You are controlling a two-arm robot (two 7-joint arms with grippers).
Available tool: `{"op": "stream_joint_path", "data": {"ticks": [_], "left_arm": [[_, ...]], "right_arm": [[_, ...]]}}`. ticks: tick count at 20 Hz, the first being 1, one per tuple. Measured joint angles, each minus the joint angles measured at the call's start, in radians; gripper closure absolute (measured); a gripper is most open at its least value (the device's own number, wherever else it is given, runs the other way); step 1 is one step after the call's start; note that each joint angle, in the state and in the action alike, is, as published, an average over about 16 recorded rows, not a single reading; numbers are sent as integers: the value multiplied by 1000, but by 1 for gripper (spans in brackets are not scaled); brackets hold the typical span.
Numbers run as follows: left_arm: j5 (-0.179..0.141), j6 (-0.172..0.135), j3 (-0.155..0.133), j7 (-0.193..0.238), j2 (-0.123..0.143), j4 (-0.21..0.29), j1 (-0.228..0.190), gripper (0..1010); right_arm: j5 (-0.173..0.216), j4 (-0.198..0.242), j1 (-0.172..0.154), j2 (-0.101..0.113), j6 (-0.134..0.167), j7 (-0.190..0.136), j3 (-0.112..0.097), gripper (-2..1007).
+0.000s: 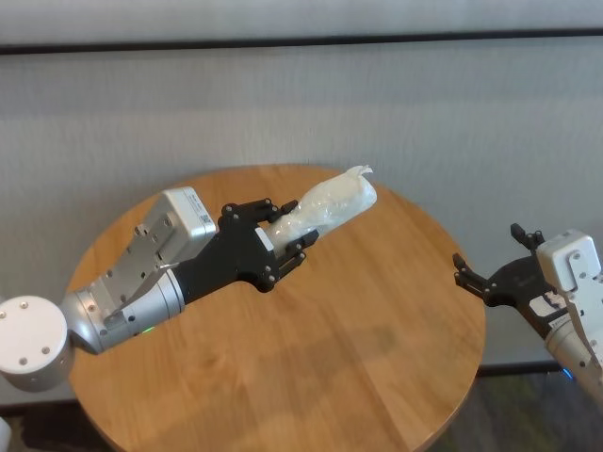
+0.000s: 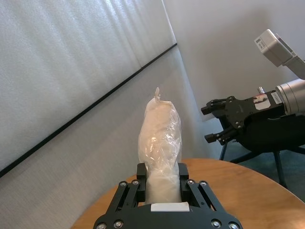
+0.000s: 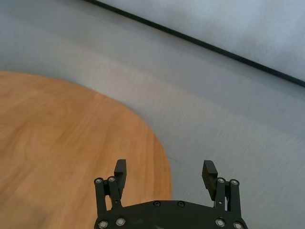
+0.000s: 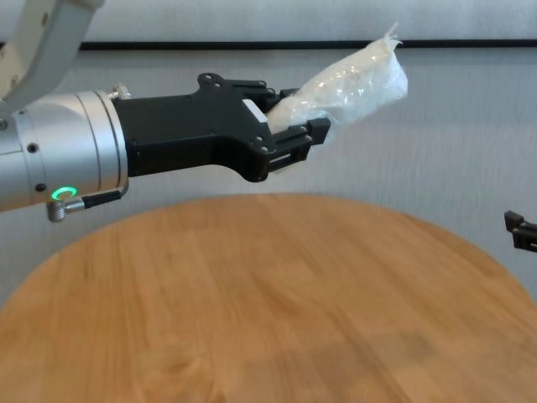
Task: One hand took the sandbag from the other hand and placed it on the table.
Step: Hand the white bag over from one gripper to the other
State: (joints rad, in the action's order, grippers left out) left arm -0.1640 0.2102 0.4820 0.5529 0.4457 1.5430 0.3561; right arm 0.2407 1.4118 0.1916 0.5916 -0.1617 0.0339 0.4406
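My left gripper point(image 1: 285, 229), on the green-lit wrist, is shut on the near end of the sandbag point(image 1: 330, 203) and holds it well above the round wooden table point(image 1: 377, 348). The white lumpy pouch in clear plastic points away from the gripper, twisted tip outward; it also shows in the left wrist view point(image 2: 159, 143) and the chest view point(image 4: 348, 88). My right gripper point(image 1: 490, 268) is open and empty, just past the table's right edge, apart from the sandbag. The right wrist view shows its fingers point(image 3: 120, 172) spread with nothing between them.
A grey wall with a dark horizontal strip point(image 1: 301, 42) stands behind the table. The right gripper also shows in the left wrist view point(image 2: 217, 123), off to the side of the sandbag.
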Motion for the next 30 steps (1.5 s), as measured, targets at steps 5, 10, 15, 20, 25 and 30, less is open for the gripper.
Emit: {"op": "stream_joint_path", "data": {"ticks": [5,10,15,20,25,30], "left_arm": [[0,0,0,0,0,0,0,598],[0,0,0,0,0,0,0,598],[0,0,0,0,0,0,0,599],[0,0,0,0,0,0,0,599],[0,0,0,0,0,0,0,599],[0,0,0,0,0,0,0,599]], "right_arm": [[-8,-1,-7,-17,-52,1,-14,3],[1,-3,-10,-39,-106,-16,-32,3],[35,-6,-6,-57,-143,-58,-51,3],[93,-10,4,-72,-160,-123,-68,3],[169,-15,15,-89,-167,-204,-83,3],[267,-18,23,-110,-157,-302,-96,3]]}}
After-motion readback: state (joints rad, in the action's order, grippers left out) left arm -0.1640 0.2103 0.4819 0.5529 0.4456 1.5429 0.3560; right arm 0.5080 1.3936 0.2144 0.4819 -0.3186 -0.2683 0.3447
